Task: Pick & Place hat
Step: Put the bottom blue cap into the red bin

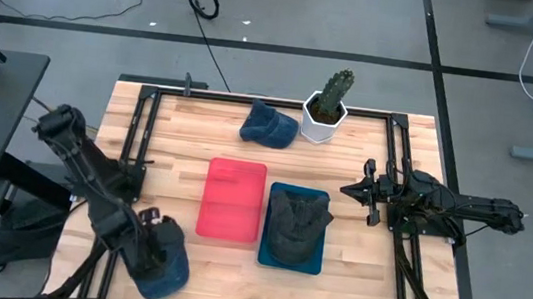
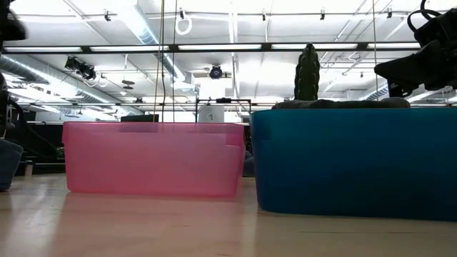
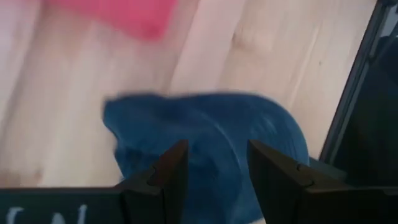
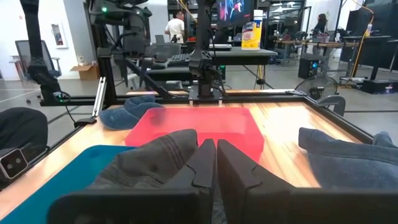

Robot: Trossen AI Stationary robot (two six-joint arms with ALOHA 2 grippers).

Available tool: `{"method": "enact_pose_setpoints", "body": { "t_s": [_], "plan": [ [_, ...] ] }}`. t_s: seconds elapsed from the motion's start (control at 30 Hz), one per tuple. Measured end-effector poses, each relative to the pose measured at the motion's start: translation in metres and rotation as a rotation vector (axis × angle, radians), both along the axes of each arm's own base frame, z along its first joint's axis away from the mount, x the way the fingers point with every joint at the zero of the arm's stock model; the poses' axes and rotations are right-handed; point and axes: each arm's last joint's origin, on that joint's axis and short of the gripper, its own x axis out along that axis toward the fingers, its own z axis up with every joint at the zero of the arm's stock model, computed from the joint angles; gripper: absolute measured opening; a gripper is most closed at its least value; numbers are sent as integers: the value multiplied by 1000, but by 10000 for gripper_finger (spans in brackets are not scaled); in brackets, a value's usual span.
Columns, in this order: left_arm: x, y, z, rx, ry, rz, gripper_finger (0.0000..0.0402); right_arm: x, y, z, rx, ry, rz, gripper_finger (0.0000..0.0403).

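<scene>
Left gripper [image 1: 159, 250] over blue hat [image 1: 165, 267] at surface's near-left corner, jaws spread astride crown, not yet clenched. Grey hat [image 1: 295, 222] already in teal bin [image 1: 290, 261]; pink bin [image 1: 232, 199] empty; second blue hat [image 1: 269, 126] unmoved. Right gripper [image 1: 350, 190] parked, jaws pressed together.

Two robot arms, one low and one waiting

The left arm reaches down to the near left corner of the table, and the left gripper [image 1: 157, 245] has its two fingers [image 3: 171, 168] apart. The right arm waits out at the right side, and the right gripper [image 1: 350, 190] has its fingers pressed together.
</scene>
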Motion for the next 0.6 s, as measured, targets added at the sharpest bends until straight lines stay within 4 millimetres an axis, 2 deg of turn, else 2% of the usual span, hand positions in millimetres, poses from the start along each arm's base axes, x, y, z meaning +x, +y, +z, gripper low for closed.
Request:
{"method": "enact_pose_setpoints", "body": {
  "t_s": [0.3,0.6],
  "plan": [
    [-16,-24,-18,-25,95,105,165,0,0,0,0,0,0,21],
    [-18,-38,-38,5,172,115,165,0,0,0,0,-1,0,21]
  ]
}}
